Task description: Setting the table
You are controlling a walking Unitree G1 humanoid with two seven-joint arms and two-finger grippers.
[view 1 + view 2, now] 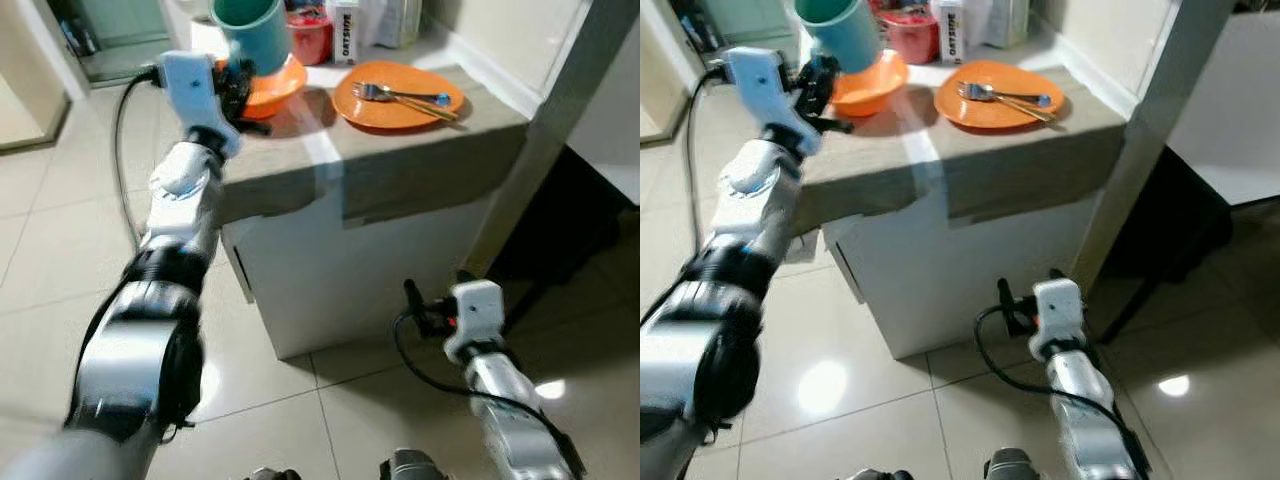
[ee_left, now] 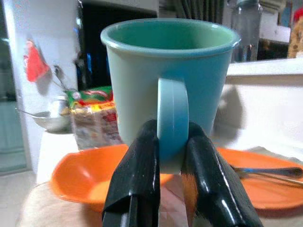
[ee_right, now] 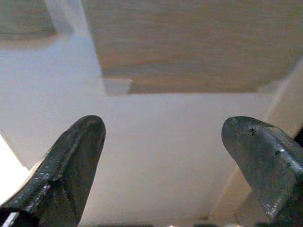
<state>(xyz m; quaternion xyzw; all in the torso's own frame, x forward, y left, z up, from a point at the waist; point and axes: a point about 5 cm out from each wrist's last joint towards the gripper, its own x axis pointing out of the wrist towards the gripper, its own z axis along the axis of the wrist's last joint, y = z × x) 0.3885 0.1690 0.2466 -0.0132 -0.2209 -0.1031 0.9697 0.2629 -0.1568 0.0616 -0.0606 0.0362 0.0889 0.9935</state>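
Your left gripper [image 2: 173,161] pinches the teal mug [image 2: 168,80] handle, bowl [image 1: 275,85] at its 12; right gripper [image 3: 165,156] wide open, empty.

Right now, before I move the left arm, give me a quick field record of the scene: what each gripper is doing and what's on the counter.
left gripper: shut on the handle of the teal mug, held above the orange bowl
right gripper: open, hanging low in front of the white cabinet, holding nothing
orange plate: on the counter, to the right of the bowl
fork: lying on the plate with another utensil
behind: red container and a carton
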